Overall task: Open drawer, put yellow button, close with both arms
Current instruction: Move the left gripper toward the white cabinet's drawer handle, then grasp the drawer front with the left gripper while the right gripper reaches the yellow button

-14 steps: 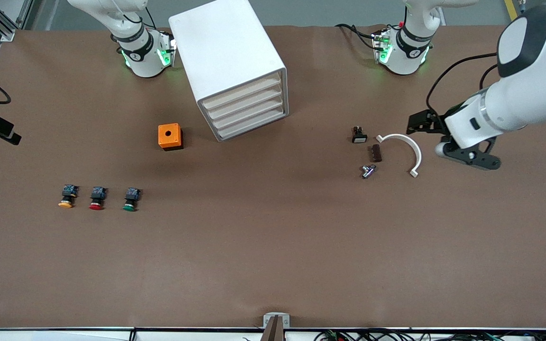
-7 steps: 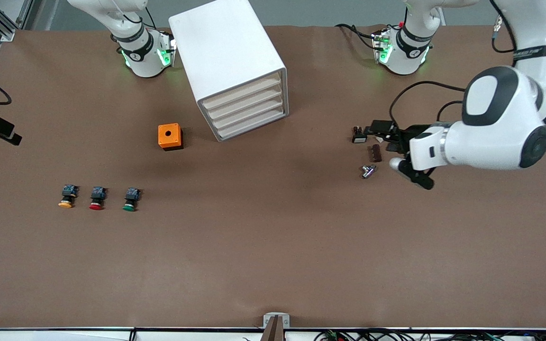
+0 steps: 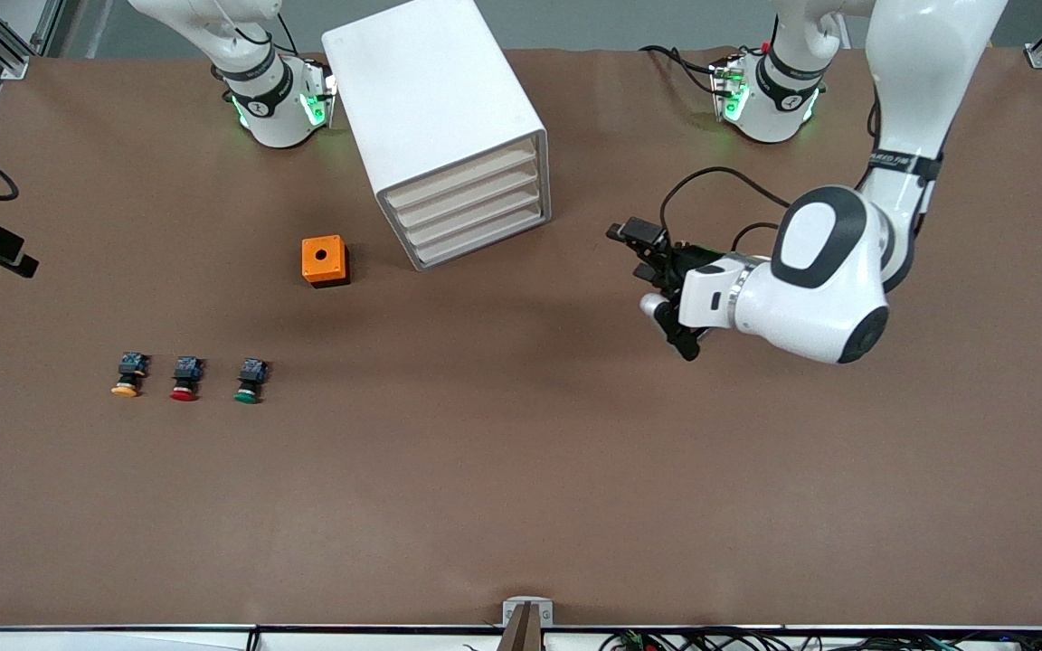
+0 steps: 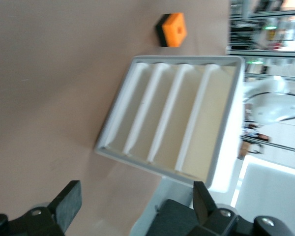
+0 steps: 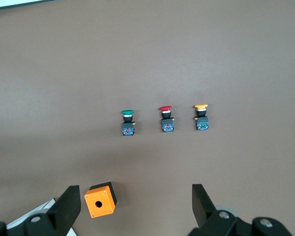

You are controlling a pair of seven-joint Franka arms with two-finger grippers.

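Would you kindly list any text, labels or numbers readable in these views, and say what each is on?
None can be read.
Black bands on both arms, such as the left arm's band, carry white lettering too small to read.
The cabinet, the yellow button and the orange cube show no markings.

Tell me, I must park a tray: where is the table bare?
Bare: the wide stretch nearer the camera than the yellow button and the cabinet. Crowded: between cabinet and left gripper. Right gripper hangs above the orange cube.
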